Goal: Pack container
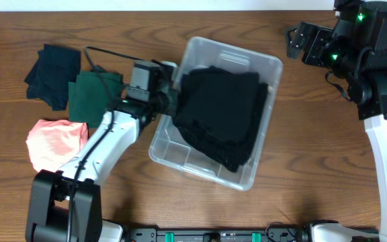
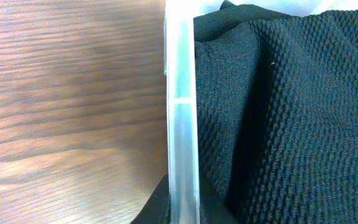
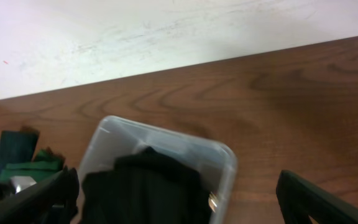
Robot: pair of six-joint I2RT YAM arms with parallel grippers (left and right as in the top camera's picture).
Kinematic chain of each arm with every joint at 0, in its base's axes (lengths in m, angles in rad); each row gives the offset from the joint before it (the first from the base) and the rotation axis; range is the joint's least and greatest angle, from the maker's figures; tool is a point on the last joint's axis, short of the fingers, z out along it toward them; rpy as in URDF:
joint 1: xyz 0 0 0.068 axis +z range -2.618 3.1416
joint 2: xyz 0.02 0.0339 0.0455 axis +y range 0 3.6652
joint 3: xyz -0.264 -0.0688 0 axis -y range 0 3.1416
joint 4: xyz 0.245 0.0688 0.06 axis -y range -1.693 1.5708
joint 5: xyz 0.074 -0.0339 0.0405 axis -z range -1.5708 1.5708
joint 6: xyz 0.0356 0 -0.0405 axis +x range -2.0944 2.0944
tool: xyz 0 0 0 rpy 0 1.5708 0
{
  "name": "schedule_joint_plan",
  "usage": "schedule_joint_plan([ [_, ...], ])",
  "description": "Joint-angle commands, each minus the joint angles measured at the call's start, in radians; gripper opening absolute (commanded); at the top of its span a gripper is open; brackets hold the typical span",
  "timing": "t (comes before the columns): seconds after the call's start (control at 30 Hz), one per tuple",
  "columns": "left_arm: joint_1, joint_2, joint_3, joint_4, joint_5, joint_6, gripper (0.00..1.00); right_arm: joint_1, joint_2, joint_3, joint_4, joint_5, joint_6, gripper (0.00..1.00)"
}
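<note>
The clear plastic container (image 1: 237,50) stands mid-table, tilted askew. A black textured garment (image 1: 224,114) fills most of it and leaves its near left part empty. My left gripper (image 1: 173,101) is shut on the container's left rim. In the left wrist view the rim (image 2: 182,93) runs upright between my fingers (image 2: 184,211), with the black garment (image 2: 291,112) just inside. My right gripper (image 1: 299,42) is open and empty, raised at the far right, apart from the container. The right wrist view shows the container (image 3: 225,155) and the garment (image 3: 148,186) below its spread fingers (image 3: 179,205).
Left of the container lie three folded garments: a dark green one (image 1: 94,94) by my left arm, a dark navy one (image 1: 52,74) behind it, and a pink one (image 1: 56,142) nearer the front. A black cable (image 1: 113,54) runs behind the green garment.
</note>
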Motion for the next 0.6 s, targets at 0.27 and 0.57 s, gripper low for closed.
schedule_joint_plan([
  [0.27, -0.089, 0.004, 0.008, 0.065, -0.085, -0.182, 0.06, -0.007, -0.005, 0.002, -0.001, 0.002, 0.007, 0.99],
  [0.57, -0.105, 0.004, 0.008, 0.195, -0.191, -0.383, 0.06, -0.007, -0.005, 0.002, -0.001, 0.002, 0.007, 0.99],
])
